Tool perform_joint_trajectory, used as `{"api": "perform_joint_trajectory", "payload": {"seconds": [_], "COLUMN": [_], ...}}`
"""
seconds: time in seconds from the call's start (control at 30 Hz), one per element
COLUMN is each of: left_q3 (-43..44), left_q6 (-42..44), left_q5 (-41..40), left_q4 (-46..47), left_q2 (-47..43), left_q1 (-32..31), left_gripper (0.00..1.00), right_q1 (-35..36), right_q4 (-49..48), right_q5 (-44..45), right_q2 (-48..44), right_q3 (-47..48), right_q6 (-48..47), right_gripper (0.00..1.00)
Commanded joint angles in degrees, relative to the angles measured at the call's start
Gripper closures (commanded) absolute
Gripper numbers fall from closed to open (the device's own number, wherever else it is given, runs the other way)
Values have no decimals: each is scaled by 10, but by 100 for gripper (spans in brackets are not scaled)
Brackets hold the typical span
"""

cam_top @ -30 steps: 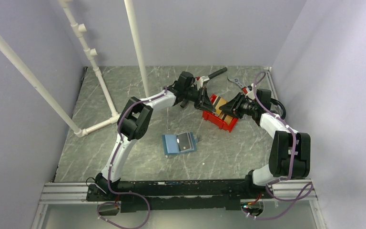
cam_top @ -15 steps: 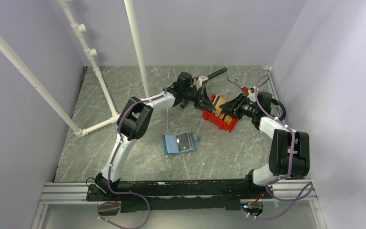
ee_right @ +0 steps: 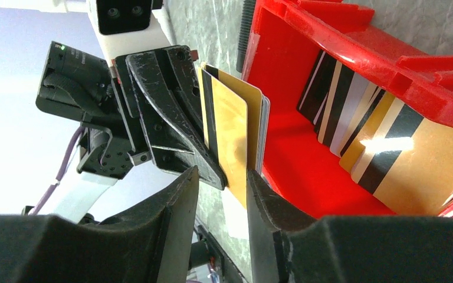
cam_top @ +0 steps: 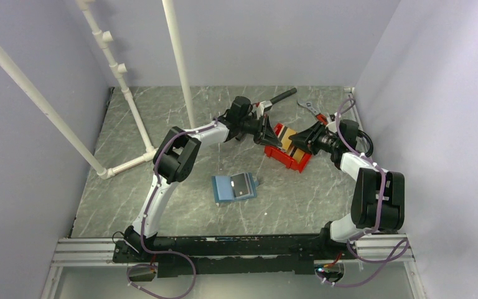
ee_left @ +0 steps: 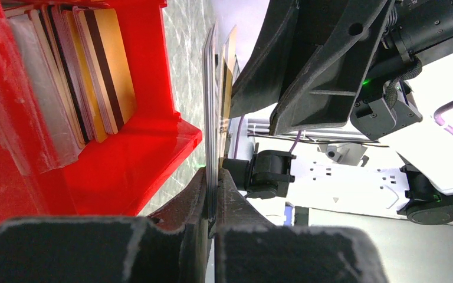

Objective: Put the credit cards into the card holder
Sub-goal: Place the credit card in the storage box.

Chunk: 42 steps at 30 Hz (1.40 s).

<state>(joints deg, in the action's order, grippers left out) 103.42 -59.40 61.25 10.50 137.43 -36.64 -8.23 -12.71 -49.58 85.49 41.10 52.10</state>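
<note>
My left gripper (cam_top: 269,132) is shut on a thin stack of credit cards, seen edge-on in the left wrist view (ee_left: 211,106) and as gold and dark faces in the right wrist view (ee_right: 236,127). It holds them upright beside the red bin (cam_top: 286,156). My right gripper (ee_right: 221,188) is open, its fingers (ee_right: 183,200) on either side of the stack's lower corner, with the card close to one pad. More cards (ee_right: 389,159) stand in the bin. The blue card holder (cam_top: 233,186) lies open on the table, nearer the arms' bases.
A wrench (cam_top: 308,107) and a black-handled tool (cam_top: 281,95) lie at the back of the table. White pipes (cam_top: 124,93) stand at the left and back. The right wall is close behind my right arm.
My right gripper has edged a little right, away from the cards held by my left gripper. The left gripper has hardly moved. The card holder has not moved.
</note>
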Motion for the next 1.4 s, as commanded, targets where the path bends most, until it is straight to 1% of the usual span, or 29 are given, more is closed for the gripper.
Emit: {"api": "perform_joint_trajectory", "payload": {"seconds": [0.0,0.1,0.17,0.27,0.33,0.47,0.57,0.7,0.8,0.9,1.0,1.07,1.13,1.17,1.27,1.37], "left_q3": [2,4,3,1,-2,-15,-19,-22,-23,-20,-5,13,24,26,40,36], "left_q6": [11,4,-7,-7,-15,-53,-62,-57,-56,-53,-29,-18,-29,-31,-5,2], "left_q5": [29,31,35,36,40,50,53,55,56,56,40,31,30,24,12,13], "left_q4": [3,11,23,21,31,77,86,78,77,71,31,0,7,7,-34,-41], "left_q2": [-14,-13,-13,-19,-20,-18,-17,-18,-19,-17,-8,4,13,14,14,11], "left_q1": [-19,-21,-22,-22,-22,-21,-22,-22,-22,-22,-22,-21,-19,-18,-15,-12], "left_gripper": [100,100,100,100,100,100,100,100,100,100,100,100,100,99,93,85], "right_q1": [1,5,9,9,9,9,9,9,8,9,9,8,4,2,-2,-5], "right_q4": [-81,-115,-98,-90,-91,-133,-160,-176,-188,-199,-204,-185,-167,-167,-179,-198], "right_q5": [-21,-30,-28,-17,-8,-16,-24,-26,-28,-27,-24,-10,2,5,2,-2], "right_q2": [-19,-12,-8,-9,-6,12,21,24,28,37,48,50,49,50,58,67], "right_q3": [12,5,12,10,8,7,12,21,21,14,5,4,1,-1,-11,-24], "right_q6": [24,25,-7,-48,-59,-35,-16,-1,8,15,18,6,-2,-1,12,34], "right_gripper": [64,69,72,73,73,71,70,71,75,88,100,100,100,100,100,100]}}
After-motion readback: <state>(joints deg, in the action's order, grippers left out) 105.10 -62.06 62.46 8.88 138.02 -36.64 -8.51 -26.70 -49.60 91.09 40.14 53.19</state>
